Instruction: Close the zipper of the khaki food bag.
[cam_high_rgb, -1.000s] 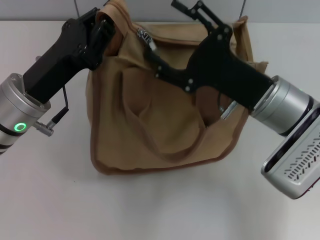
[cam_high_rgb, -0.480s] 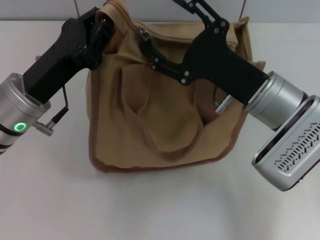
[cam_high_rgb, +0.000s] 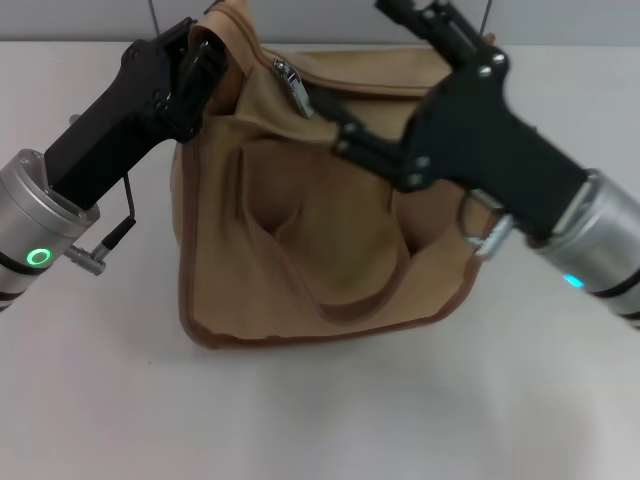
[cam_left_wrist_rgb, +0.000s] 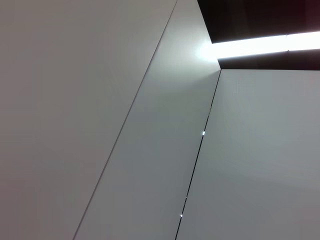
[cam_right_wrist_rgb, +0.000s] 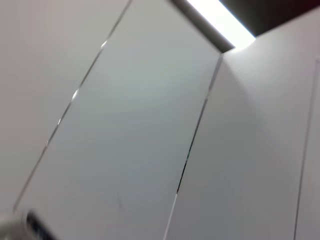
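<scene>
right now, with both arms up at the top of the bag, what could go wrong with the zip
The right gripper reaches in beside the silver slider, but the head view does not show a firm grasp on it; it may slip off or miss the tab. The left gripper pinches the khaki food bag at one top corner only; if that hold gives, the soft canvas could bunch and the zipper jam.

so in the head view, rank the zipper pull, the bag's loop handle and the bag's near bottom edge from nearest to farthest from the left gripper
1. Zipper pull: at the bag's far top, just to the right of the left gripper, which sits at the far left corner.
2. Loop handle: lying on the bag's middle, nearer the robot.
3. Near bottom edge: closest to the robot, farthest from the gripper.
</scene>
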